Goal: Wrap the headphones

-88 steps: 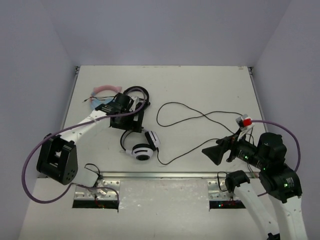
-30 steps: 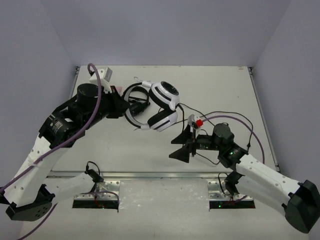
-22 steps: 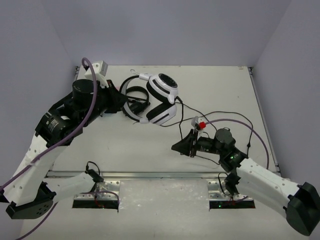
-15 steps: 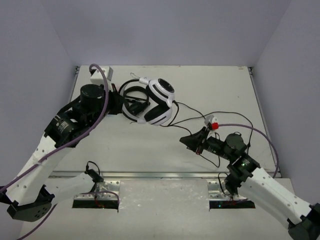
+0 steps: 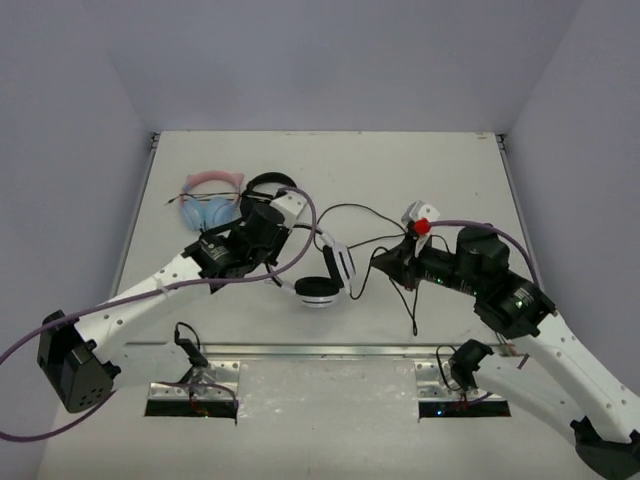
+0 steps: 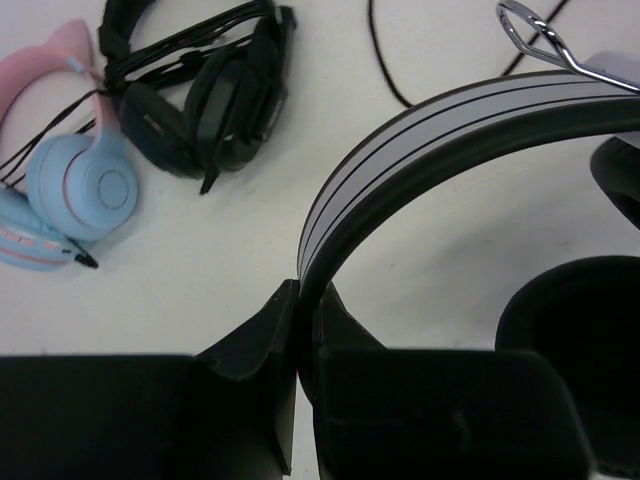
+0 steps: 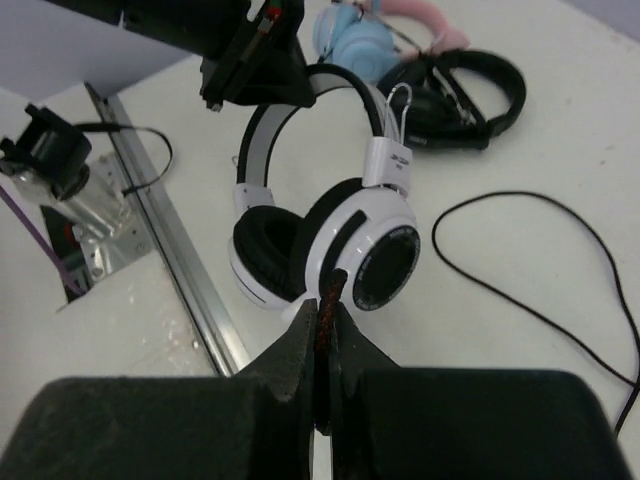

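- Left end effector [image 6: 300,300] is clamped on the striped headband [image 6: 450,120] of the white headphones [image 5: 320,282].
- The headphones are near mid-tabletop [image 5: 420,165], between the two arms, cups [image 7: 375,255] toward the near edge. We cannot tell if the cups touch the surface.
- Right end effector [image 7: 322,290] is closed, fingers together, just right of the cups.
- The thin black cable [image 5: 352,209] loops past it; we cannot tell whether it is pinched.
- Cat-ear pair [image 5: 208,200] and black pair [image 5: 268,188] lie side by side, far left.
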You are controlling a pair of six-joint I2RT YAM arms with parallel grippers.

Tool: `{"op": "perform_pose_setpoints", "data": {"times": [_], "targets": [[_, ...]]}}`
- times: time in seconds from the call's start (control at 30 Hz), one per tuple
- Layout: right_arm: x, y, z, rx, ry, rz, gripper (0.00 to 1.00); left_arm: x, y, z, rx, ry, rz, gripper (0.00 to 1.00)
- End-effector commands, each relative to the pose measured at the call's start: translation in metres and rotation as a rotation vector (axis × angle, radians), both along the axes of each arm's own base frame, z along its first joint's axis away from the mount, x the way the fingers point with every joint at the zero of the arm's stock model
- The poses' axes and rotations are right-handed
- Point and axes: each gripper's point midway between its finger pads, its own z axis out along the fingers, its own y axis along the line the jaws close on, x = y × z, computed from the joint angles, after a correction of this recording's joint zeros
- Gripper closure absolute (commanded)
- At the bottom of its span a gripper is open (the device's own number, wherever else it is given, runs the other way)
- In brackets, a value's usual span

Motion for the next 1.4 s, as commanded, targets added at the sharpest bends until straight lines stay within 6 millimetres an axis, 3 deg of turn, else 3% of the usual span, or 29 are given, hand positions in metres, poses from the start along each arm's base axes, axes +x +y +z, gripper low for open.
{"op": "perform_pose_setpoints", "data": {"times": [0.0, 0.1, 0.17, 0.37, 0.47, 0.57, 0.8, 0.93, 1.07, 1.17, 1.23, 1.37], "targets": [[-0.012, 0.011, -0.011, -0.108, 0.028, 0.141, 0.99, 0.01, -0.057, 0.043, -0.037, -0.14, -0.157, 1.0], [-0.022, 0.019, -0.002, -0.147, -0.012, 0.246, 0.99, -0.002, -0.083, 0.028, 0.027, -0.093, -0.262, 1.0], [-0.029, 0.02, -0.001, -0.17, -0.005, 0.29, 0.99, -0.011, -0.102, 0.025, -0.018, -0.061, -0.352, 1.0], [-0.02, 0.016, -0.005, -0.199, -0.052, 0.254, 0.96, -0.039, -0.131, 0.046, -0.181, -0.052, -0.541, 1.0], [-0.005, 0.013, -0.01, -0.22, -0.079, 0.189, 0.95, -0.06, -0.139, 0.048, -0.235, -0.012, -0.65, 1.0], [0.008, 0.014, -0.005, -0.222, -0.128, 0.147, 0.98, -0.079, -0.144, 0.049, -0.276, 0.02, -0.731, 1.0], [-0.007, 0.021, 0.015, -0.242, -0.151, 0.274, 0.99, -0.077, -0.141, 0.049, -0.27, 0.009, -0.713, 1.0], [0.009, 0.014, 0.016, -0.267, -0.155, 0.179, 0.99, -0.077, -0.139, 0.046, -0.265, 0.007, -0.703, 1.0], [0.021, 0.018, 0.01, -0.269, -0.14, 0.144, 0.99, -0.089, -0.145, 0.049, -0.292, 0.039, -0.762, 1.0], [0.031, 0.019, -0.005, -0.312, -0.089, 0.113, 0.99, -0.097, -0.147, 0.049, -0.299, 0.055, -0.793, 1.0], [0.041, 0.016, -0.003, -0.307, -0.106, 0.052, 0.99, -0.1, -0.147, 0.049, -0.304, 0.062, -0.801, 1.0], [0.042, 0.018, -0.009, -0.288, -0.116, 0.049, 0.92, -0.103, -0.149, 0.053, -0.317, 0.066, -0.815, 1.0]]}}
